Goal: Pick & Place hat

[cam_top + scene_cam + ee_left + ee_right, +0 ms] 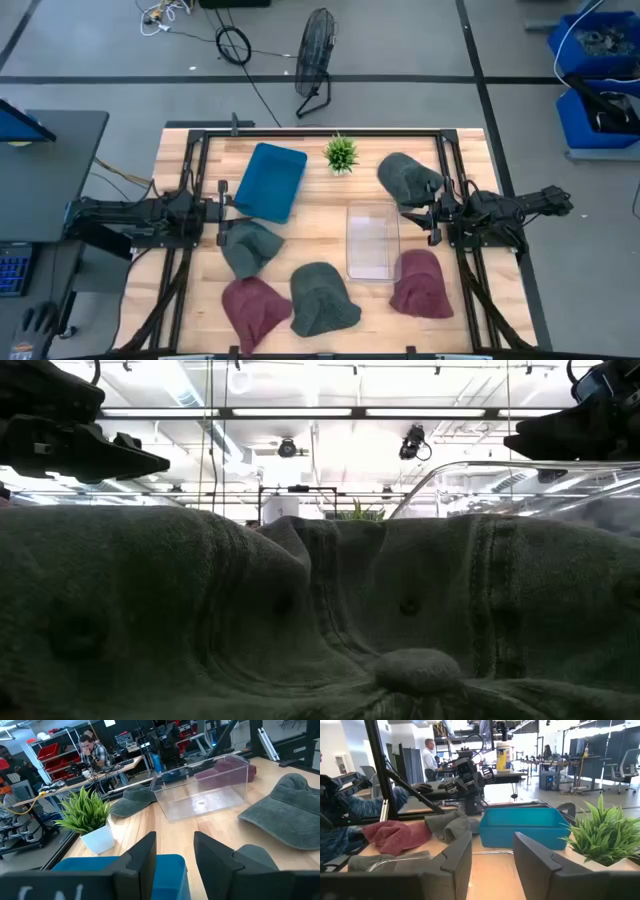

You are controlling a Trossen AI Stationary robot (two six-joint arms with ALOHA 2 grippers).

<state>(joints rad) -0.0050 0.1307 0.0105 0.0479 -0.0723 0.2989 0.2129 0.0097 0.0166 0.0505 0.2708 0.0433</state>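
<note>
Several hats lie flat on the wooden table. Grey-green ones sit at the far right (408,178), left of centre (250,247) and near centre (322,298); the last fills the low view (300,620). Maroon hats lie at the near left (255,308) and near right (422,284). My left gripper (228,208) (175,855) hovers open at the blue tray's near-left corner. My right gripper (425,215) (492,855) hovers open beside the clear container's right side, just near of the far-right grey hat.
A blue tray (270,180) (522,825) lies far left of centre. A small potted plant (341,153) (87,812) stands at the far edge. A clear plastic container (372,240) (205,795) sits in the middle. Black frame rails run along both table sides.
</note>
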